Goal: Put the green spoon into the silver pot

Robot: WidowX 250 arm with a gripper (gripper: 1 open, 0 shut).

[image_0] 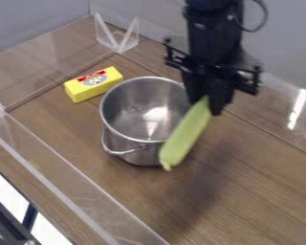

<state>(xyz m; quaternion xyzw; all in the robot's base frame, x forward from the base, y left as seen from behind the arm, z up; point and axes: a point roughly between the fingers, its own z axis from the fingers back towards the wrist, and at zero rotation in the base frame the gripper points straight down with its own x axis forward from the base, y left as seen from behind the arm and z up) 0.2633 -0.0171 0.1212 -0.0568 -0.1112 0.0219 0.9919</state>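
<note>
Black robot arm (217,43): above and right of pot. Silver pot (149,120): upright on wooden table (245,182), its loop handle toward the viewer. Green spoon (185,137): clamped in the gripper (207,103), slanting down, overlapping pot's right rim in view. Yellow box, red label (93,84): left of pot.

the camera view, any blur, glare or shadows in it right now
Camera view: soft overall; the green spoon and the gripper look smeared, edges indistinct; bright highlights inside the silver pot; a white glare streak on the table at right; a dim shadow on the wood below the spoon.
</note>
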